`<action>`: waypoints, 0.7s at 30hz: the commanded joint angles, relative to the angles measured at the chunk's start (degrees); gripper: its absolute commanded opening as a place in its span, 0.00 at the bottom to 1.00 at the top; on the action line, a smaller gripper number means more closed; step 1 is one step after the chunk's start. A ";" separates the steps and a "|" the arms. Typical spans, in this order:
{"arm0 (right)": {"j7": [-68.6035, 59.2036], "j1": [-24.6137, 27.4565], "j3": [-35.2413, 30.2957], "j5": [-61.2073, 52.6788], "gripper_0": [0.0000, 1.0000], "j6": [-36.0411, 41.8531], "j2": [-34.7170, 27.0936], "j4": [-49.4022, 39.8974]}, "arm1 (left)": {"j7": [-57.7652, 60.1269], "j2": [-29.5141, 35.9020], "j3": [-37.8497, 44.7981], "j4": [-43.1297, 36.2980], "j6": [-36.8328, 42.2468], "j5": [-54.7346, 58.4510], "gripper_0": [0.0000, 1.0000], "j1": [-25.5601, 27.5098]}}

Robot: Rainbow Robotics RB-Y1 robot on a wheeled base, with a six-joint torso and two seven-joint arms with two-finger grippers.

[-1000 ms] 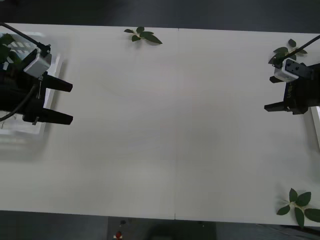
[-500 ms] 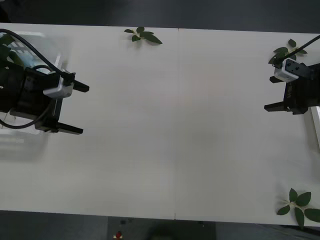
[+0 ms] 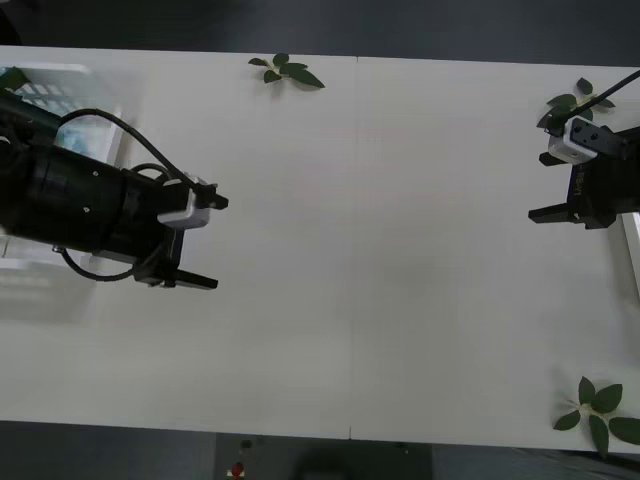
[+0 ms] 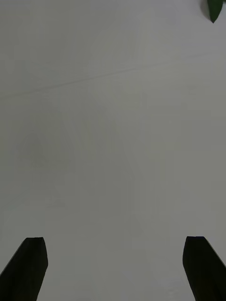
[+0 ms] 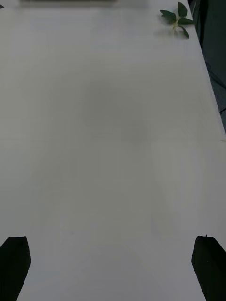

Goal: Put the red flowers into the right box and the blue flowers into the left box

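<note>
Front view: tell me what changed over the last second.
The left gripper moved from over the left box out toward the middle of the table, fingers open and empty. The right gripper, also open, and the three leaf sprigs stayed put.

White table [image 3: 380, 260]: leaf sprigs [image 3: 287, 70], left box [image 3: 60, 85].

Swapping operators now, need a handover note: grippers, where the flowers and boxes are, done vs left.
Left gripper: open, empty, over bare table beside the left box.
Right gripper: open, empty, at the table's right edge next to the right box.
Flowers: no red or blue flowers lie on the table; what the boxes hold can't be made out.
Loose green leaf sprigs at the far edge, far right and near right corner.
Left to do: check box contents.
</note>
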 commanded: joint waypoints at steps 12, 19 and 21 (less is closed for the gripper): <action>-0.06 0.07 -1.23 -0.55 0.84 -0.23 0.71 -1.05 | 0.25 -5.60 2.21 6.81 6.62 -3.70 1.00 -5.61; -0.06 0.07 -1.23 -0.55 0.84 -0.23 0.71 -1.05 | 0.25 -5.60 4.68 9.62 13.04 0.70 1.00 -5.61; -0.06 0.07 -1.23 -0.55 0.84 -0.23 0.71 -1.05 | 0.25 -5.60 4.68 9.71 12.77 0.70 1.00 -5.53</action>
